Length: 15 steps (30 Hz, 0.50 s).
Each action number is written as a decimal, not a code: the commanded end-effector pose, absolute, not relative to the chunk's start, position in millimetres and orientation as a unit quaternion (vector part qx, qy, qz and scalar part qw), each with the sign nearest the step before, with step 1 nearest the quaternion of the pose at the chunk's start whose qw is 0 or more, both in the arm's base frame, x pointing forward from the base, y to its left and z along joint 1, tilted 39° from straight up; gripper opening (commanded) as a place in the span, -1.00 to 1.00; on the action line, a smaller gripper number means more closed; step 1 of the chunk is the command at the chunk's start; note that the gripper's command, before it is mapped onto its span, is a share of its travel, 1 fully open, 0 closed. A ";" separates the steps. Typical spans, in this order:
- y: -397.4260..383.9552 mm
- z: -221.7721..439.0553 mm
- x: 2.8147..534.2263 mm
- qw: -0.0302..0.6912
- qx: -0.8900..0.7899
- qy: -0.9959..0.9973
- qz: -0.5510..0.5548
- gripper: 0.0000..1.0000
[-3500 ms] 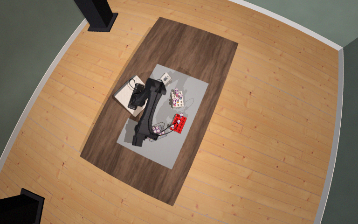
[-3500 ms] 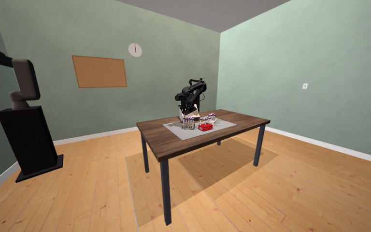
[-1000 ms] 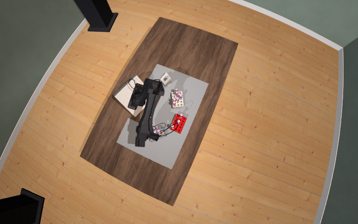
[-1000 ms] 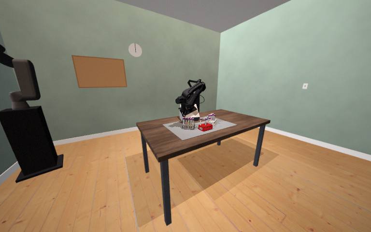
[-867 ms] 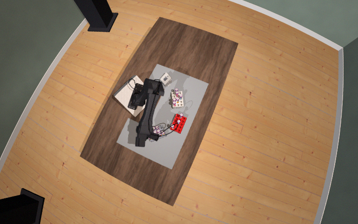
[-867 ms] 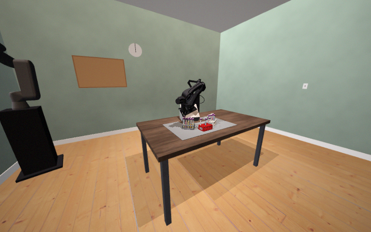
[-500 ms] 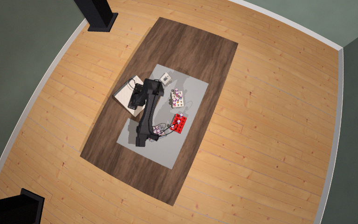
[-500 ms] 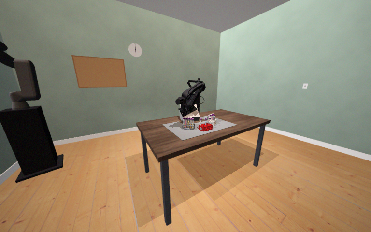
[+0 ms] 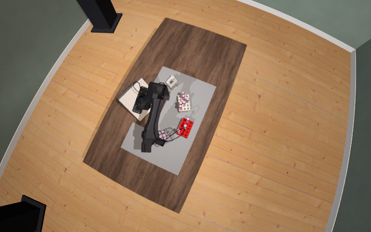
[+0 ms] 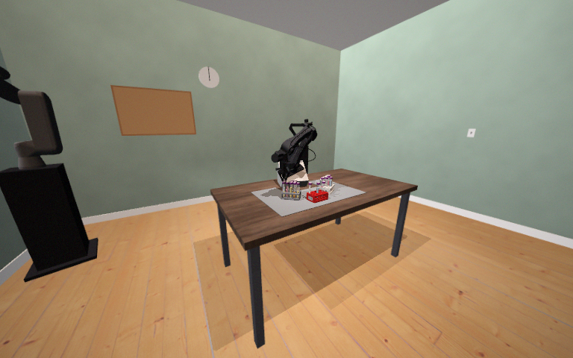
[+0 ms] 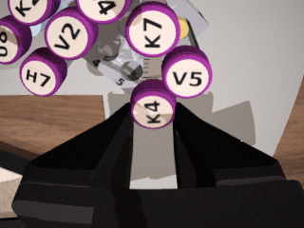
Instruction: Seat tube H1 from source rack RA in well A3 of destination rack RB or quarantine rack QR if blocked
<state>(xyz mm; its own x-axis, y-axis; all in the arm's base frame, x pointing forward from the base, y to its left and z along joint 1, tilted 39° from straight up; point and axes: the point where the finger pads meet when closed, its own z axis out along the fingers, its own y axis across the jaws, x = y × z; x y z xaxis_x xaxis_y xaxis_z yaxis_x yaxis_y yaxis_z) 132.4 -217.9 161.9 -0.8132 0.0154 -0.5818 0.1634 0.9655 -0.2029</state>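
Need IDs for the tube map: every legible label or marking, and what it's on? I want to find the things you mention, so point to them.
"K4": cap [image 11: 153, 108] in the gripper [image 11: 153, 112]
"V5": cap [image 11: 187, 76]
"K7": cap [image 11: 152, 30]
"V2": cap [image 11: 68, 35]
"H7": cap [image 11: 42, 76]
"4", "5": grey rack [image 11: 111, 77]
Cut off: caps "U8", "K2" (probably), one ending "4".
Top, exterior views: too small.

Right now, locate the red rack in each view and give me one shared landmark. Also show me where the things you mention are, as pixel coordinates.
Top: red rack [image 9: 189, 123] [image 10: 317, 197] right of centre, below the white rack [image 9: 184, 109] [image 10: 333, 188].
Exterior: on the table, just right of centre.
Wrist: not in it.
Shared landmark: the grey mat [image 9: 164, 162] [image 10: 271, 206] [image 11: 256, 43], in all three.
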 end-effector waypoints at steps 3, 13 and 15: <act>-223.5 161.7 131.5 0.304 0.055 0.942 -0.134 -1.00; -223.3 158.0 132.8 0.302 0.054 0.943 -0.129 -1.00; -225.8 162.0 133.8 0.304 0.052 0.942 -0.134 -1.00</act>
<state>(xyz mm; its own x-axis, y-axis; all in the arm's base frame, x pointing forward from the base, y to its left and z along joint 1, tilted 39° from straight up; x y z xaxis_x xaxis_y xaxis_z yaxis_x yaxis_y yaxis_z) 132.7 -218.0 160.2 -0.8123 0.0207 -0.5829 0.1680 0.9653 -0.1999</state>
